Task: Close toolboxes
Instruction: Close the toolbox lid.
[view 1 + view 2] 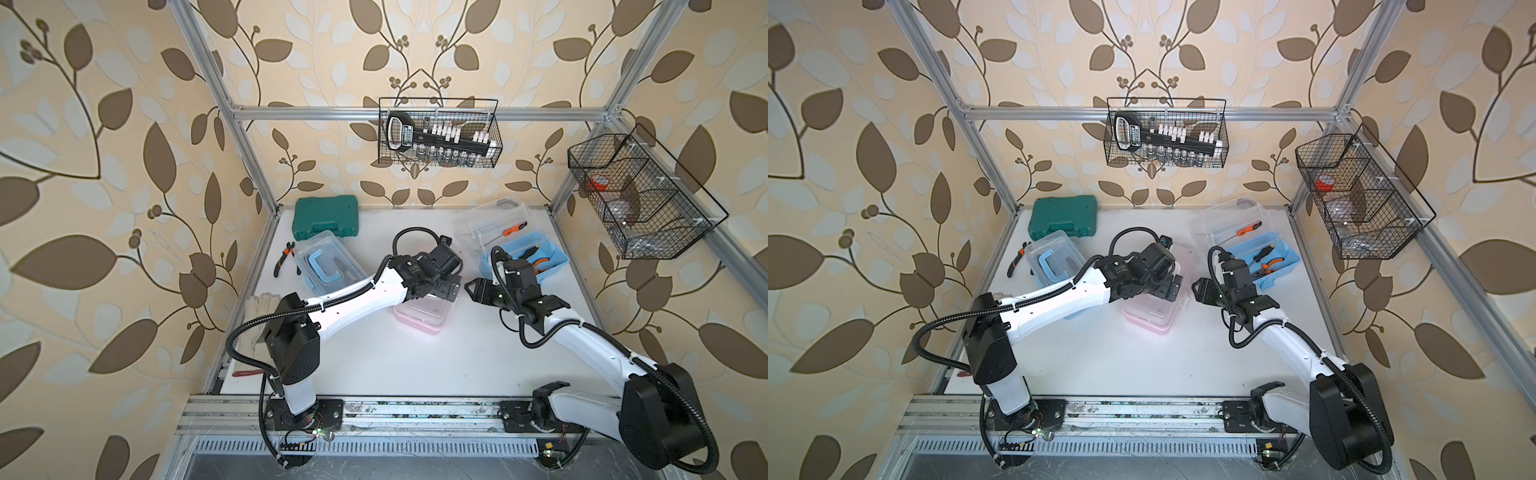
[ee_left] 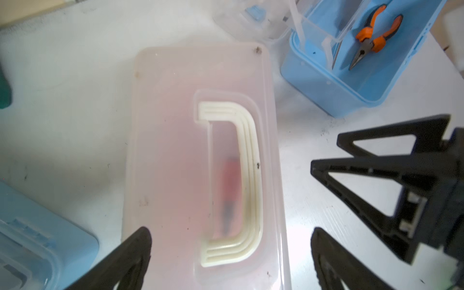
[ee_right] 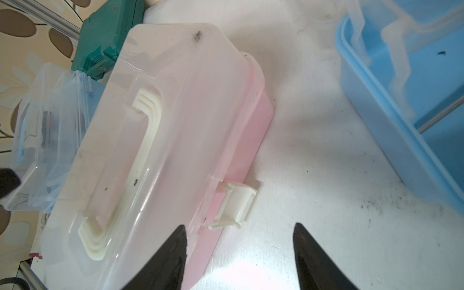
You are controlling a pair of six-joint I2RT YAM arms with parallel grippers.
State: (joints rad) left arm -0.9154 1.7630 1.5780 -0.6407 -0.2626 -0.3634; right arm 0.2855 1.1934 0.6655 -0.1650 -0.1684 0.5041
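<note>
The pink toolbox (image 1: 419, 316) (image 1: 1148, 314) sits mid-table with its clear lid (image 2: 175, 150) down and its white handle (image 2: 248, 160) lying flat. Its white latch (image 3: 234, 204) sticks out from the side. My left gripper (image 1: 449, 289) (image 2: 231, 232) hovers open over the lid, holding nothing. My right gripper (image 1: 471, 287) (image 3: 239, 226) is open beside the latch side, empty. One light blue toolbox (image 1: 525, 258) (image 2: 351, 75) stands at the back right with its lid (image 1: 490, 224) tipped back and orange-handled tools inside. The other light blue toolbox (image 1: 332, 262) (image 3: 50, 138) lies to the left, lid down.
A dark green hard case (image 1: 326, 218) lies at the back left, with pliers (image 1: 284, 257) beside the left blue box. Gloves (image 1: 262, 303) and a red-handled tool (image 1: 247, 372) lie along the left edge. Wire baskets (image 1: 440, 133) (image 1: 640, 195) hang on the frame.
</note>
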